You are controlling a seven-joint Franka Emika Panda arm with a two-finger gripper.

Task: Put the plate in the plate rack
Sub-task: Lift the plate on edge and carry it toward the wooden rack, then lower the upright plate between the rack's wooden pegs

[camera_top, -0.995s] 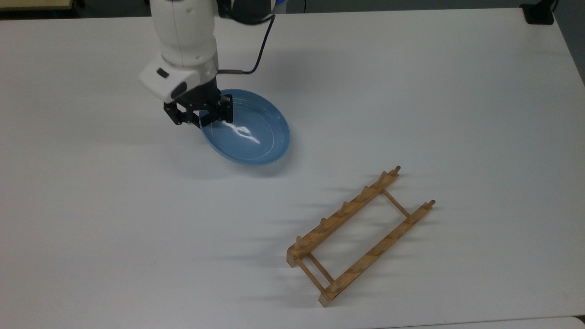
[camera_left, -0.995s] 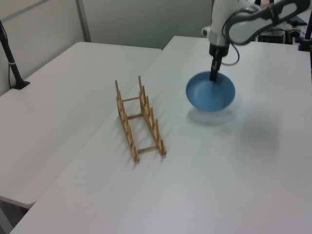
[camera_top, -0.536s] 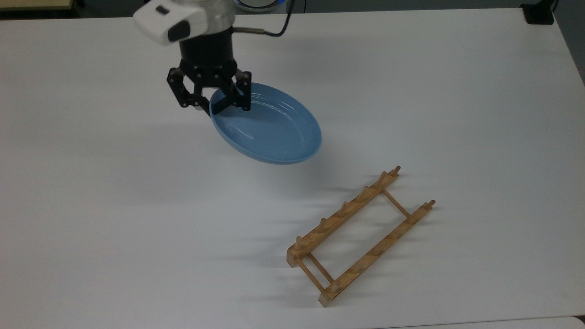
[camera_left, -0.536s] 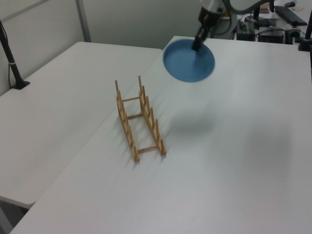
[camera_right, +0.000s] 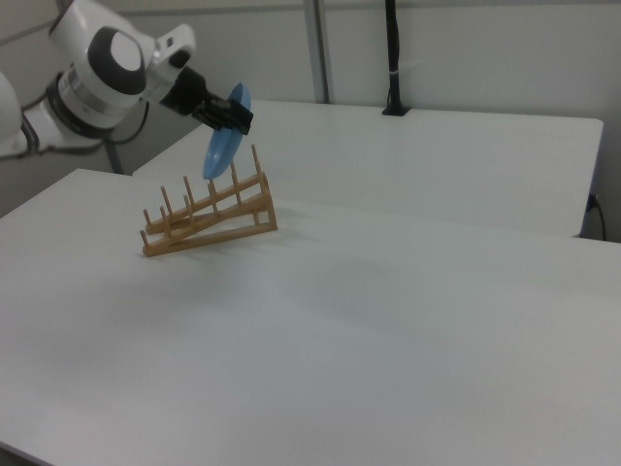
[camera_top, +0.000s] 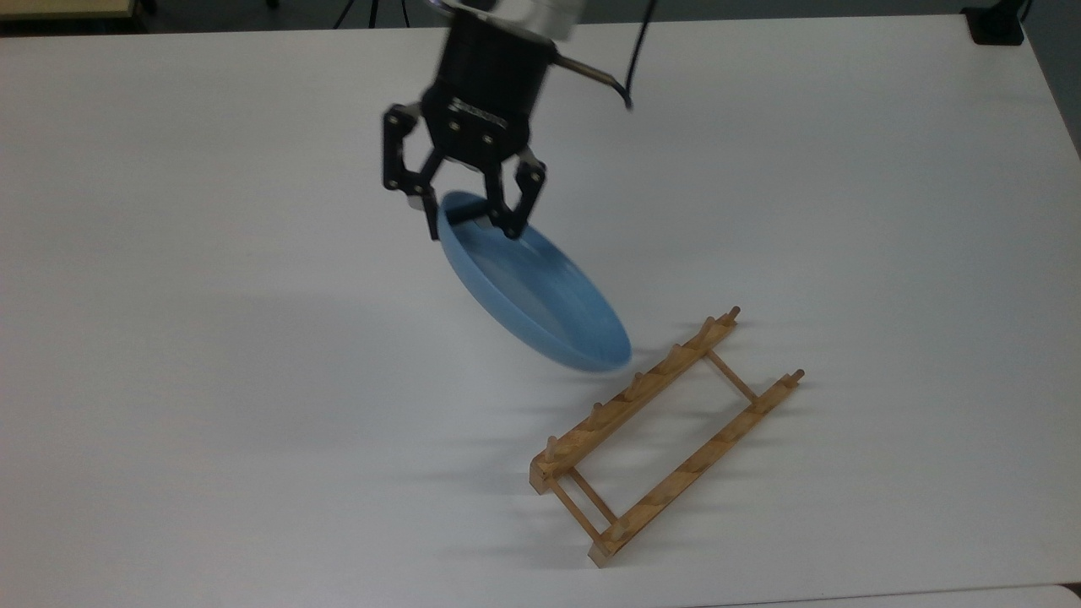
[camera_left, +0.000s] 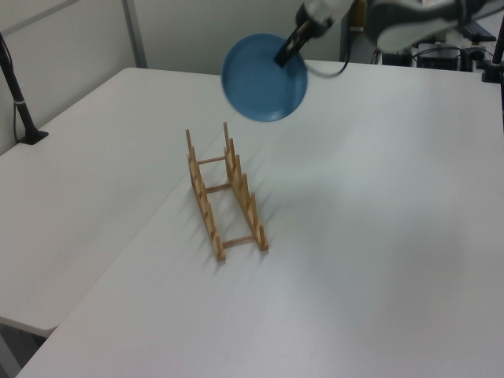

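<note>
Lifted and tilted steeply since earlier: glossy blue plate, rim clamped in closed jaws of gripper. Slightly motion-blurred. Held above pegged wooden plate rack on white surface.

No legible text, labels, brands or numbers anywhere.

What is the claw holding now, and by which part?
The claw holds the round light-blue glossy plate by its upper rim, one finger on each face, tilted in the air.
</note>
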